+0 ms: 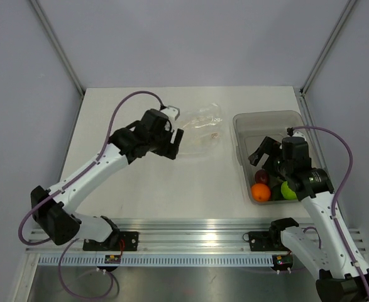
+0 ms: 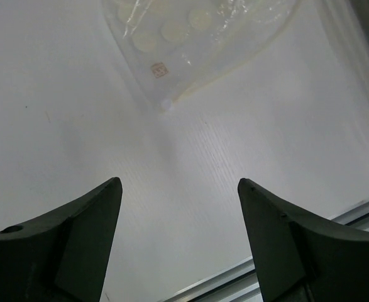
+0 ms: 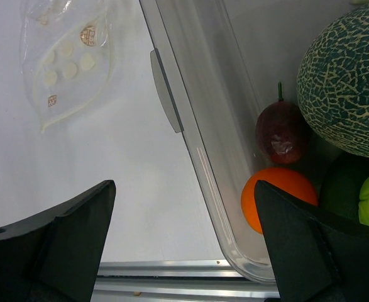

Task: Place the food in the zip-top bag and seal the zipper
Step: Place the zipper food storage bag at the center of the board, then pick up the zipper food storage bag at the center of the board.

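Clear dotted plastic marks the zip-top bag (image 1: 204, 129), which lies flat on the table (image 1: 140, 189) toward the far side, just right of the left gripper (image 1: 173, 143). Well to its right stands the grey tub (image 1: 269, 118). The food is heaped in the tub's near end: an orange (image 1: 260, 192), a plum (image 1: 261, 177) and a green round (image 1: 289, 190). The right gripper (image 1: 266, 157) hangs over the tub, so the right arm is much nearer the fruit and the left arm nearer the bag.

From the left wrist, the jaws stand apart with only bare table between them. The bag lies ahead of them, not touching, its long axis slanting across the view. Which edge carries the zipper I cannot tell.

From the right wrist, the jaws are spread wide and empty, straddling the tub's left wall. The orange, the plum and a netted melon (image 3: 347, 94) sit right of the gap in this view, so I judge a rightward shift is needed before any grasp.
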Controlling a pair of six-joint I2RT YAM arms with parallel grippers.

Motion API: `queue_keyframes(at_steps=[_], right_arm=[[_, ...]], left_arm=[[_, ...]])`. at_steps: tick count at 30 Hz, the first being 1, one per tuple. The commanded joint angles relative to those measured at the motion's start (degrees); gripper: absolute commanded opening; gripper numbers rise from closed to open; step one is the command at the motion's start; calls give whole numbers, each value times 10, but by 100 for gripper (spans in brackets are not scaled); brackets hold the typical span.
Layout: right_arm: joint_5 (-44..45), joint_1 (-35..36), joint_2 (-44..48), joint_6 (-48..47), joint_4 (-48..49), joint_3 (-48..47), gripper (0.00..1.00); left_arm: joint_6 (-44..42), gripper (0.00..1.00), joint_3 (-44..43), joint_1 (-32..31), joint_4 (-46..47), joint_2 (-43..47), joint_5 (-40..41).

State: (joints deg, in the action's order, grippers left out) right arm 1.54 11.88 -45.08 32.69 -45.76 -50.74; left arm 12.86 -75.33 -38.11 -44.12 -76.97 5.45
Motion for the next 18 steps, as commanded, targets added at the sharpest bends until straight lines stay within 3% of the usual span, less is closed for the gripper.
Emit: queue_keyframes(at_steps=[1,6,18], right_arm=[[-13,0,-4,11,15,-1,99],[-25,0,2,14,8,-5,99],[-19,0,12,10,-21,-12,100]], left_arm=[[-80,81,-30,-76,4,-45,82],[-110,81,-46,-119,29,-127,98],[-115,70,-61,-125,112,-211,145]])
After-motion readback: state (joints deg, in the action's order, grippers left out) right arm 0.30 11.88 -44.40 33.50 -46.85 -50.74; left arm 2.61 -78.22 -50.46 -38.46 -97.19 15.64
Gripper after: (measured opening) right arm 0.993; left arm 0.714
